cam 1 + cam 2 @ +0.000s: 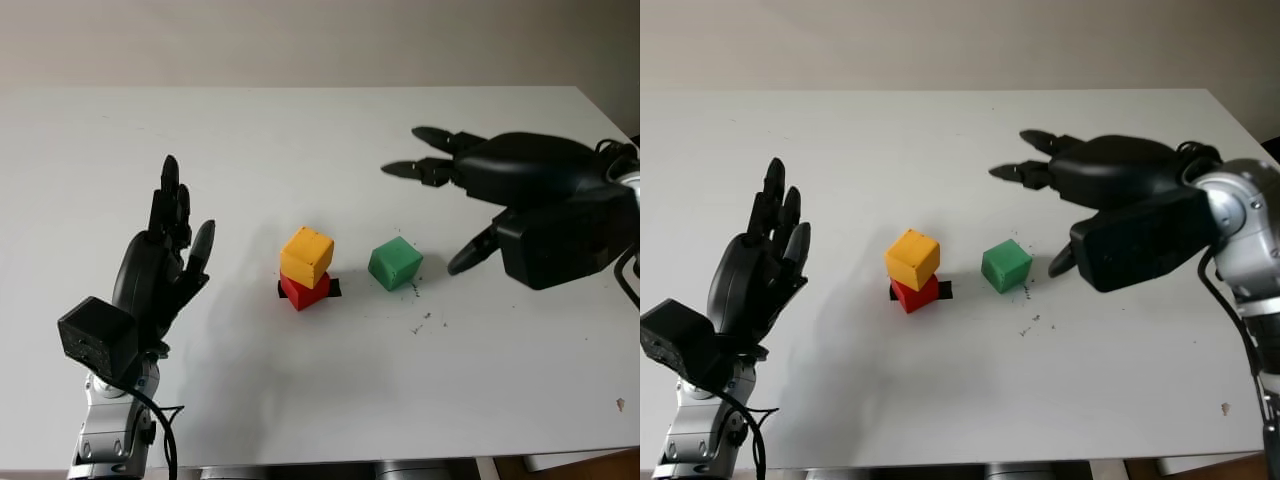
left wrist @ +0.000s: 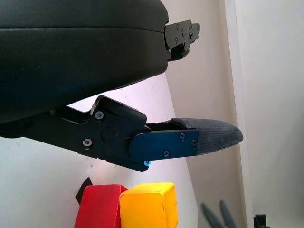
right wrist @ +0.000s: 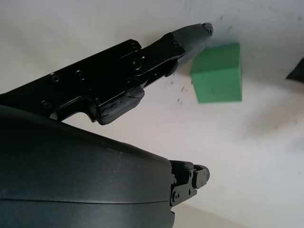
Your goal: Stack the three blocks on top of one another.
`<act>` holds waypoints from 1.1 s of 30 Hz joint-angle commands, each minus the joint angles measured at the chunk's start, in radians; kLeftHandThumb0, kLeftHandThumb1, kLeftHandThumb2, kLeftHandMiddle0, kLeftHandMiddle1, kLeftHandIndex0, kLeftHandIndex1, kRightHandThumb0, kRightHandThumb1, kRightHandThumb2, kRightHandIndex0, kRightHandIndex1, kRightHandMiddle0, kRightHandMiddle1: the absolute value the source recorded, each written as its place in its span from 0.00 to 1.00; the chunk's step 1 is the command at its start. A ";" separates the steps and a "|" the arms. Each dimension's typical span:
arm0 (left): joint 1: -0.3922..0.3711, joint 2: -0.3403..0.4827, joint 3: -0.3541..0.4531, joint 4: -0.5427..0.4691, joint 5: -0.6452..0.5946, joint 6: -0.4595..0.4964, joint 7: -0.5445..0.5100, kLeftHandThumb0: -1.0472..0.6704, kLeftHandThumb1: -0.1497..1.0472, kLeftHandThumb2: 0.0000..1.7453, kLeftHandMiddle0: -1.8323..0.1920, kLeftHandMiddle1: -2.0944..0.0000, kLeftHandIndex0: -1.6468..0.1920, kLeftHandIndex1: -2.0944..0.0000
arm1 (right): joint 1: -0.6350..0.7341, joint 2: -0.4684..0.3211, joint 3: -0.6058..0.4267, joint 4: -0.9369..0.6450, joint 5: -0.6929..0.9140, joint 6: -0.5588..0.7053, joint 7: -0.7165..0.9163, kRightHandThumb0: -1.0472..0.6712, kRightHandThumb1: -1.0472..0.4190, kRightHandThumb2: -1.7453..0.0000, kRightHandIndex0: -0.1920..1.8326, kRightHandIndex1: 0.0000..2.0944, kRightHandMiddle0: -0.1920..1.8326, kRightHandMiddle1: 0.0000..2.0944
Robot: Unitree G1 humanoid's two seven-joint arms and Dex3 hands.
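Counting three blocks on the white tabletop: yellow block stacked on red block at centre, over a black mark; green block alone just right of them. Right robot hand open, holding nothing, above the tabletop right of the green block. Left robot hand open, raised at near left, well apart from the blocks.

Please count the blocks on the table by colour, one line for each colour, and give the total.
Yellow block: 1, on top of the red one
Red block: 1, on the table
Green block: 1, alone on the table
Total: 3 blocks
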 commanded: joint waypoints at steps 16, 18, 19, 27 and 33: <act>0.020 0.010 0.012 -0.045 -0.005 0.027 -0.002 0.15 1.00 0.26 1.00 0.97 1.00 0.98 | 0.084 0.135 0.094 0.197 -0.090 -0.104 -0.257 0.26 0.12 0.97 0.03 0.03 0.22 0.05; 0.022 0.013 0.012 -0.050 -0.009 0.043 -0.009 0.14 1.00 0.26 1.00 0.98 1.00 0.98 | 0.092 0.136 0.099 0.201 -0.097 -0.113 -0.267 0.28 0.12 0.97 0.04 0.03 0.23 0.05; 0.023 0.014 0.011 -0.050 -0.006 0.044 -0.010 0.14 1.00 0.26 1.00 0.98 1.00 0.98 | 0.093 0.136 0.101 0.205 -0.100 -0.120 -0.272 0.28 0.12 0.97 0.04 0.03 0.24 0.05; 0.026 0.007 0.009 -0.048 -0.002 0.046 -0.009 0.13 1.00 0.26 0.99 0.97 0.99 0.97 | 0.076 0.112 0.128 0.228 -0.198 -0.204 -0.359 0.35 0.12 0.97 0.11 0.05 0.37 0.11; 0.029 0.004 0.006 -0.052 -0.002 0.049 -0.008 0.13 1.00 0.25 0.99 0.97 0.99 0.97 | 0.058 0.112 0.119 0.261 -0.209 -0.249 -0.411 0.39 0.08 0.97 0.18 0.03 0.32 0.53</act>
